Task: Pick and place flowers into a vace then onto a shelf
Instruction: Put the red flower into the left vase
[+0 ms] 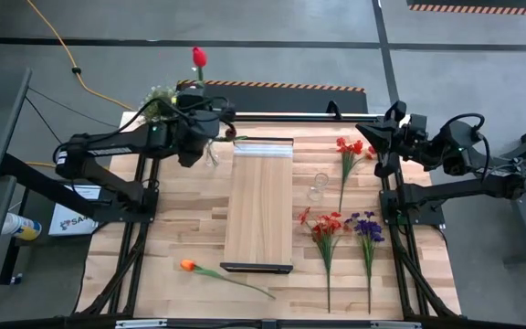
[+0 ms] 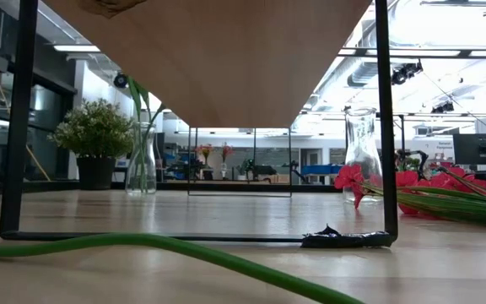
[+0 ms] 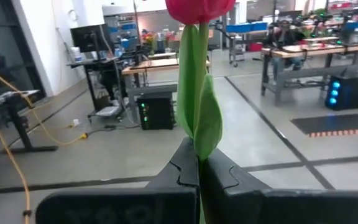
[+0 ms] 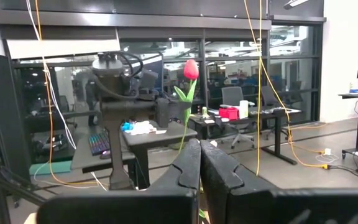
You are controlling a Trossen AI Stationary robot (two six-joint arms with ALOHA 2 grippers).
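Here, step: left gripper (image 3: 199,171), fingers pinching the red tulip (image 1: 199,57), upper left.
Next: lowering into the vase (image 1: 212,153).
Right gripper (image 4: 200,163): fingers pressed together.

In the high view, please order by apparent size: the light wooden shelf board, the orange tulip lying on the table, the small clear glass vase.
1. Light wooden shelf board
2. Orange tulip, counting its long stem
3. Small clear glass vase

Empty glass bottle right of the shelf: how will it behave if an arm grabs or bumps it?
The empty glass bottle is narrow-necked and upright, so a high bump would probably tip it. Clear glass likely means slippery fingers and breakage if dropped. With nothing inside it, it is probably light and may skid across the table; the red flowers lie close by.
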